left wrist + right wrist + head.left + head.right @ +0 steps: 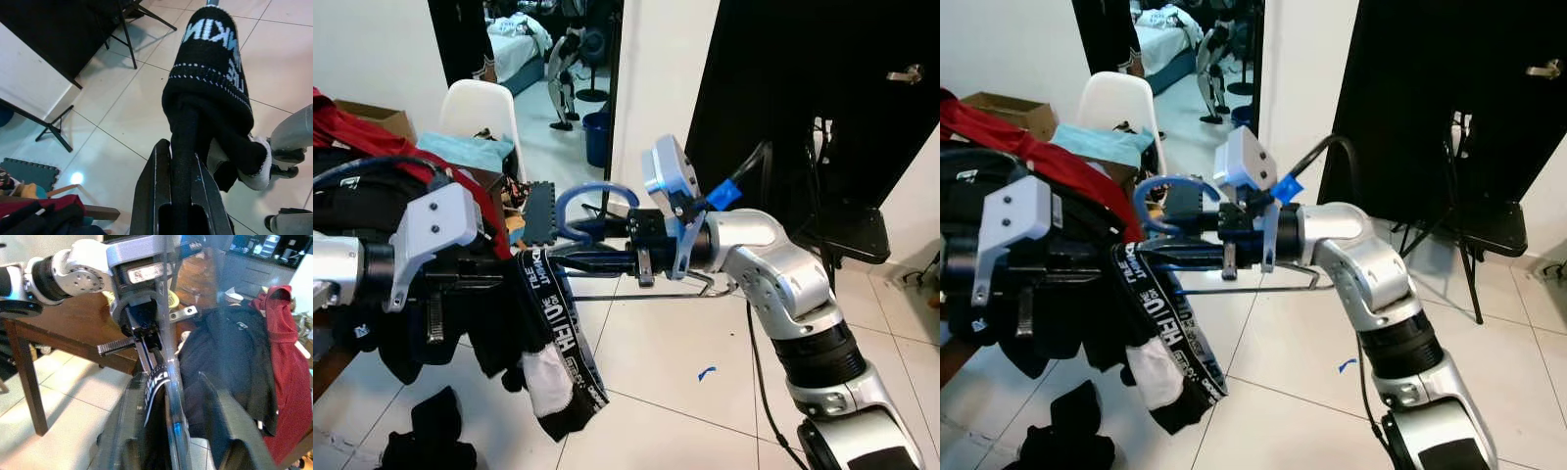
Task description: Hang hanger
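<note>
Hanger (592, 211), blue-hooked with a thin wire bar, sits mid-frame, clamped in the right gripper (570, 259); the left gripper (182, 196) pinches the black waistband garment (553, 333) draped over it. Light, stiff, probably slippery; best held near the hook.

The black garment (548, 333) is covering the hanger's (636, 289) left end from you, and in the left wrist view it is pinched between the left gripper's fingers, leaving the fingertips in view. The blurred hanger bar is crossing the right gripper's (181, 431) fingers. The frame edge is cropping the table (54, 335) and the clothes pile (352, 166).
</note>
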### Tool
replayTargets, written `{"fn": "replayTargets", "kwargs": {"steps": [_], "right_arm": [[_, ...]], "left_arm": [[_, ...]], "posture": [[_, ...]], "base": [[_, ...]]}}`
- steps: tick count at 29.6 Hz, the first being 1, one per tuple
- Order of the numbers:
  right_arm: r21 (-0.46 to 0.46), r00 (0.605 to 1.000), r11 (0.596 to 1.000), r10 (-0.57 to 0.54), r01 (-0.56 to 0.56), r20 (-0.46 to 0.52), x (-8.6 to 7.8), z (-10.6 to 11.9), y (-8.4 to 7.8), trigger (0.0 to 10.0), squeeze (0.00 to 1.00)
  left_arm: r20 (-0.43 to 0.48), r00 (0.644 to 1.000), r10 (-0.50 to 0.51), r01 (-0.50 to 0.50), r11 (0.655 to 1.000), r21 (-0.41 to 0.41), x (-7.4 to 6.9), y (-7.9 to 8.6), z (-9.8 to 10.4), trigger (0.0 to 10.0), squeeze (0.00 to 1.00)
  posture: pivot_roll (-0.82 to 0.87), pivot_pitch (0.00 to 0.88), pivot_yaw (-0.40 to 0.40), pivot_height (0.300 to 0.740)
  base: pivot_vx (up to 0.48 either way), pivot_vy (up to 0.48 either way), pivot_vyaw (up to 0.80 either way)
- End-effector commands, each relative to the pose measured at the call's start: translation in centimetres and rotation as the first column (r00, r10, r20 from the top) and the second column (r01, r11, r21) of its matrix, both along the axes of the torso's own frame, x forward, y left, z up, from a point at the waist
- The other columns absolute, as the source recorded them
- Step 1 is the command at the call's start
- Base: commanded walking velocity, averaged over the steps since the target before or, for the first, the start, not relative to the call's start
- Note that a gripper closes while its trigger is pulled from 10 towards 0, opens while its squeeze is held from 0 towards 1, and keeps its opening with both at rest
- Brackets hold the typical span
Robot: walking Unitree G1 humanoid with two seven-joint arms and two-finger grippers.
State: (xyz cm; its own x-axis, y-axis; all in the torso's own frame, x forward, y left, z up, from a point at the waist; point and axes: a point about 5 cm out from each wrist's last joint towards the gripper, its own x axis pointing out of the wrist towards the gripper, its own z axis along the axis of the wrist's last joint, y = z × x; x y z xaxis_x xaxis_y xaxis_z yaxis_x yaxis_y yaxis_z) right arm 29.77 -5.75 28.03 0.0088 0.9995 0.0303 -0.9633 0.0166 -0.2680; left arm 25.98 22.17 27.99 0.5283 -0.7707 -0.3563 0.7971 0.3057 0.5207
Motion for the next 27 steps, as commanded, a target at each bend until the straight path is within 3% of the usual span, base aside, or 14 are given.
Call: {"fn": "replayTargets", "kwargs": {"steps": [1, 4, 8, 9, 10, 11, 12, 13, 19, 21, 22, 23, 24, 27], "right_arm": [[-0.008, 0.999, 1.0, -0.026, 0.026, -0.026, 0.5, -0.5, -0.5, 10.0, 1.0], [0.003, 0.997, 0.998, -0.069, 0.069, -0.042, 1.0, -0.4, -2.2, 10.0, 1.0], [0.029, 0.983, 0.986, -0.162, 0.165, -0.082, 1.9, -0.3, -6.2, 10.0, 1.0], [0.057, 0.974, 0.976, -0.203, 0.209, -0.097, 2.3, -0.1, -7.2, 10.0, 1.0], [0.057, 0.974, 0.976, -0.203, 0.209, -0.097, 2.3, -0.1, -7.2, 10.0, 1.0], [0.102, 0.961, 0.96, -0.249, 0.261, -0.121, 2.6, 0.3, -8.6, 10.0, 1.0], [0.102, 0.961, 0.96, -0.249, 0.261, -0.121, 2.6, 0.3, -8.6, 10.0, 1.0], [0.15, 0.949, 0.942, -0.277, 0.299, -0.154, 2.8, 0.6, -9.9, 10.0, 1.0], [0.158, 0.952, 0.952, -0.231, 0.264, -0.2, 1.7, -0.2, -10.9, 10.0, 1.0], [0.036, 0.966, 0.995, -0.079, 0.091, -0.245, -0.9, -2.9, -9.0, 10.0, 1.0], [0.036, 0.966, 0.995, -0.079, 0.091, -0.245, -0.9, -2.9, -9.0, 10.0, 1.0], [-0.01, 0.962, 1.0, -0.006, 0.003, -0.275, -2.0, -4.0, -7.8, 10.0, 0.74], [-0.039, 0.954, 0.997, 0.048, -0.062, -0.297, -2.9, -4.9, -6.7, 10.0, 0.0], [-0.051, 0.949, 0.994, 0.075, -0.095, -0.308, -3.3, -5.4, -6.1, 10.0, 0.0]], "left_arm": [[0.09, 0.996, -0.003, 0.002, 1.0, 0.004, -0.2, 0.8, 2.3, 0.0, 0.0], [0.124, 0.992, 0.012, -0.014, 1.0, 0.019, -0.2, 1.7, 3.6, 0.0, 0.0], [0.184, 0.983, 0.01, -0.023, 0.997, 0.07, -0.2, 2.8, 5.9, 0.0, 0.0], [0.196, 0.98, 0.012, -0.029, 0.996, 0.084, -0.1, 3.1, 6.4, 0.0, 0.0], [0.196, 0.98, 0.012, -0.029, 0.996, 0.084, -0.1, 3.1, 6.4, 0.0, 0.0], [0.206, 0.979, 0.012, -0.033, 0.994, 0.101, 0.0, 3.3, 6.7, 0.0, 0.0], [0.206, 0.979, 0.012, -0.033, 0.994, 0.101, 0.0, 3.3, 6.7, 0.0, 0.0], [0.214, 0.977, 0.014, -0.04, 0.992, 0.117, 0.1, 3.5, 7.0, 0.0, 0.0], [0.225, 0.974, 0.02, -0.05, 0.991, 0.128, 0.4, 3.9, 7.2, 0.0, 0.0], [0.246, 0.969, 0.014, -0.041, 0.994, 0.103, 0.7, 3.7, 7.5, 0.0, 0.0], [0.246, 0.969, 0.014, -0.041, 0.994, 0.103, 0.7, 3.7, 7.5, 0.0, 0.0], [0.259, 0.966, 0.009, -0.034, 0.995, 0.092, 0.9, 3.5, 7.8, 0.0, 0.0], [0.274, 0.962, 0.007, -0.031, 0.996, 0.082, 1.1, 3.3, 8.1, 0.0, 0.0], [0.283, 0.959, 0.007, -0.03, 0.997, 0.078, 1.3, 3.2, 8.2, 0.0, 0.0]], "posture": [[-0.02, 0.0, -0.037, 0.74], [-0.02, 0.0, -0.034, 0.74], [-0.02, 0.0, -0.029, 0.74], [-0.02, 0.0, -0.024, 0.74], [-0.02, 0.0, -0.024, 0.74], [-0.02, 0.0, -0.02, 0.74], [-0.02, 0.0, -0.02, 0.74], [-0.02, 0.0, -0.017, 0.74], [-0.03, 0.0, -0.008, 0.74], [-0.03, 0.0, -0.003, 0.74], [-0.03, 0.0, -0.003, 0.74], [-0.03, 0.0, -0.001, 0.74], [-0.03, 0.0, 0.0, 0.74], [-0.02, 0.0, 0.0, 0.74]], "base": [[0.0, 0.0, 0.0], [0.0, 0.0, 0.0], [0.0, 0.0, 0.0], [0.0, 0.0, 0.0], [0.0, 0.0, 0.0], [0.0, 0.0, 0.0], [0.0, 0.0, 0.0], [0.0, 0.0, 0.0], [0.0, 0.0, 0.0], [0.0, 0.0, 0.0], [0.0, 0.0, 0.0], [0.0, 0.0, 0.0], [0.0, 0.0, 0.0], [0.0, 0.0, 0.0]]}}
